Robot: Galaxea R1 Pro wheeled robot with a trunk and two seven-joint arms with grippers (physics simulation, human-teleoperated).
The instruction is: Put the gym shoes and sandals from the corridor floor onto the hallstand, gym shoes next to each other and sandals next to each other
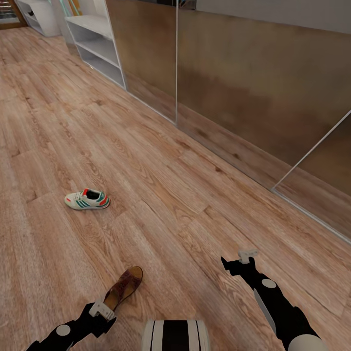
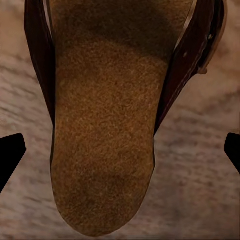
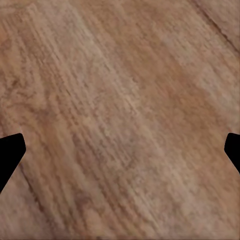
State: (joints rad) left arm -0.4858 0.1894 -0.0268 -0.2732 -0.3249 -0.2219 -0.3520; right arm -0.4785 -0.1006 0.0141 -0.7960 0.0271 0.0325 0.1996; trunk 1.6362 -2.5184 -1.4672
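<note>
gym shoe (image 1: 87, 199) white, green stripes, red-orange tongue | sandal (image 1: 124, 286) brown, tan insole

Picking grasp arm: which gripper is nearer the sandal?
Left. The left gripper hovers right over the sandal, jaws wide open around its heel end. The right gripper is off to the side over bare floor, well clear of it.

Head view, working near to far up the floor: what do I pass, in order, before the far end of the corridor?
Left gripper → brown sandal lying just beyond it → white gym shoe further up the corridor floor → pale shelf unit against the wall at the far end.
</note>
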